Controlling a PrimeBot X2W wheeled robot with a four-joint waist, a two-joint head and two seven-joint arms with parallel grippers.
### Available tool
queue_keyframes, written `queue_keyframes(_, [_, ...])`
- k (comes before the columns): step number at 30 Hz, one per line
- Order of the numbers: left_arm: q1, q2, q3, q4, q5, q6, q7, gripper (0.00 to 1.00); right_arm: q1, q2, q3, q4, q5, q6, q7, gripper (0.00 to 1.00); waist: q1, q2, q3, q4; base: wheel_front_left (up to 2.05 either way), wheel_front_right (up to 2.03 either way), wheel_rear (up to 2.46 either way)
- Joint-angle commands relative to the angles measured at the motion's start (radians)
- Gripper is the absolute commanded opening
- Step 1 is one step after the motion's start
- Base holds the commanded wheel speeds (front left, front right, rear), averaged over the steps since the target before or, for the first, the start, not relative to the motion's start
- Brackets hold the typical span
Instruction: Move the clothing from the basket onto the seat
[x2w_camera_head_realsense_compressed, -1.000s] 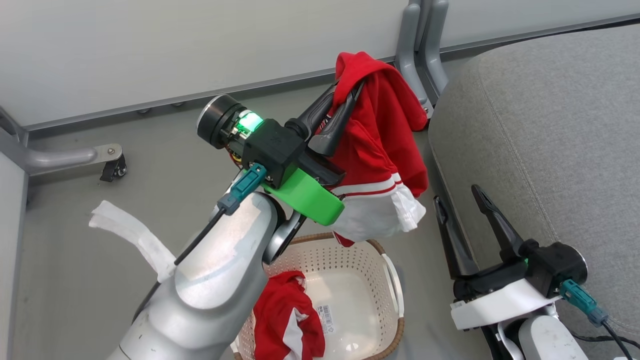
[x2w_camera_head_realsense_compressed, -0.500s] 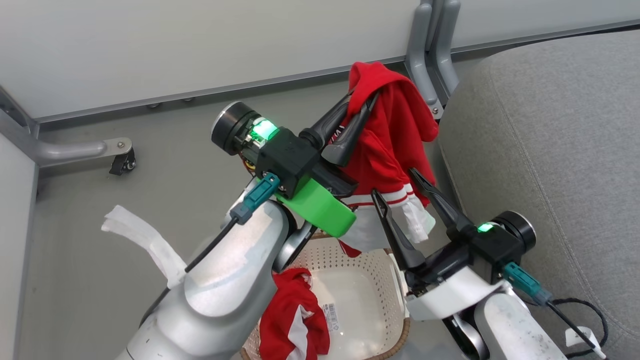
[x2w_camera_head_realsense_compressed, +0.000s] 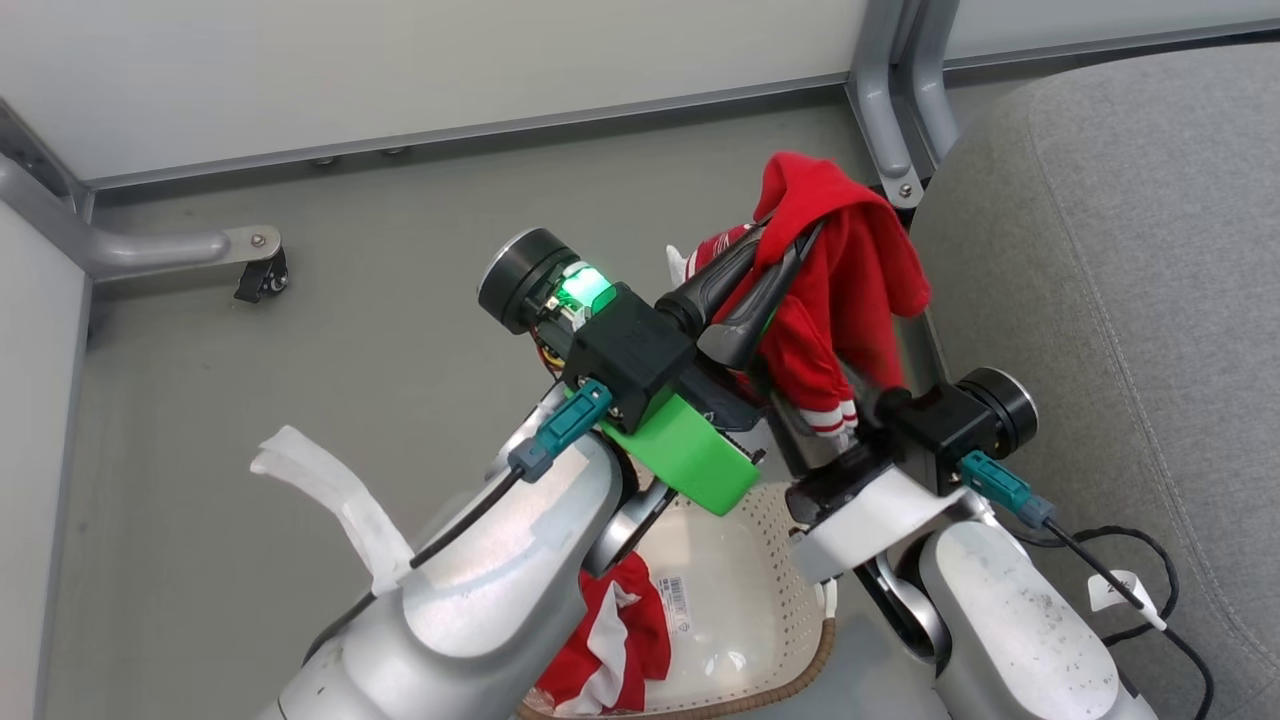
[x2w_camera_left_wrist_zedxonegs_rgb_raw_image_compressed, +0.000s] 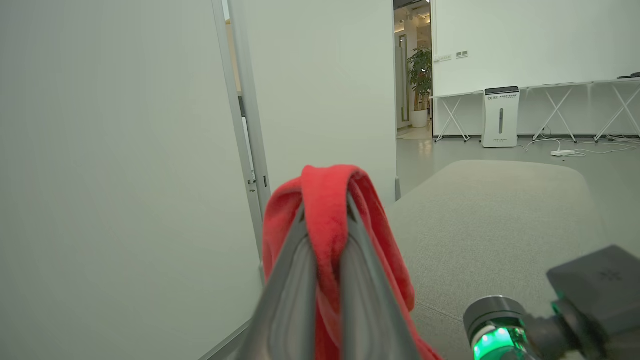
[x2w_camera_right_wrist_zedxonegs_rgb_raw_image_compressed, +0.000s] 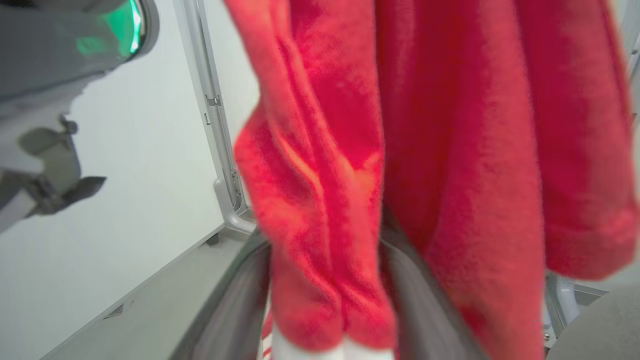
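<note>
My left claw (x2w_camera_head_realsense_compressed: 795, 232) clamps one shirt (x2w_camera_head_realsense_compressed: 860, 280) aloft; right claw (x2w_camera_right_wrist_zedxonegs_rgb_raw_image_compressed: 325, 250), I can't tell. Other shirt (x2w_camera_head_realsense_compressed: 640, 620) sits in the basket (x2w_camera_head_realsense_compressed: 800, 610); seat (x2w_camera_head_realsense_compressed: 1130, 250) awaits both.

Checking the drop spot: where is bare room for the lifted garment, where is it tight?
The seat, right of the hanging garment, is bare beyond the cable. Floor by the wall is bare. Tight over the basket, between left arm and right arm.
</note>
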Motion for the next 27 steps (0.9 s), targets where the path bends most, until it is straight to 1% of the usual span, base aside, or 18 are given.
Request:
queue_keyframes(1, [-0.009,0.0,-0.002,0.003,-0.003,0.007,-0.001,0.0,-0.012,-0.003,0.0,0.004,0.006,-0.001,-0.002,0.0,0.0,0.0034,0.005,0.002,0.0,0.0,0.0])
queue_keyframes(9, [0.022,0.0,-0.028,0.019,-0.019,0.006,-0.001,0.0,-0.015,-0.003,-0.016,0.015,0.009,-0.001,-0.002,0.0,0.0,0.0034,0.005,-0.001,0.0,0.0,0.0])
queue_keyframes(12, [0.029,0.0,-0.04,0.019,-0.024,0.016,-0.001,0.0,-0.014,-0.003,-0.024,0.017,0.007,-0.001,-0.002,0.0,0.0,0.0034,0.003,0.001,0.0,0.0,0.0])
queue_keyframes(13, [0.034,0.0,-0.047,0.016,-0.026,0.021,-0.001,0.76,-0.015,-0.003,-0.029,0.019,0.005,-0.001,-0.002,0.0,0.0,0.0034,0.003,0.003,0.0,0.0,0.0])
queue_keyframes(14, [0.039,0.0,-0.054,0.016,-0.029,0.023,-0.001,1.0,-0.016,-0.004,-0.034,0.02,0.004,-0.001,-0.002,0.0,0.0,0.0034,0.003,0.004,0.0,0.0,0.0])
queue_keyframes(17, [0.047,0.0,-0.079,0.016,-0.027,0.029,-0.001,1.0,-0.017,-0.003,-0.053,0.023,0.002,-0.001,-0.002,0.0,0.0,0.0034,0.002,0.009,0.0,0.0,0.0])
queue_keyframes(22, [0.059,0.0,-0.095,-0.005,-0.03,0.039,-0.001,1.0,-0.013,-0.003,-0.094,0.031,-0.001,-0.001,-0.002,0.0,0.0,0.0034,-0.002,0.019,0.0,0.0,0.0])
queue_keyframes(27, [0.083,0.002,-0.059,-0.024,-0.003,0.052,0.0,1.0,-0.002,-0.003,-0.131,0.02,-0.007,-0.001,-0.002,0.0,0.0,0.0034,-0.005,0.027,0.0,0.0,0.0])
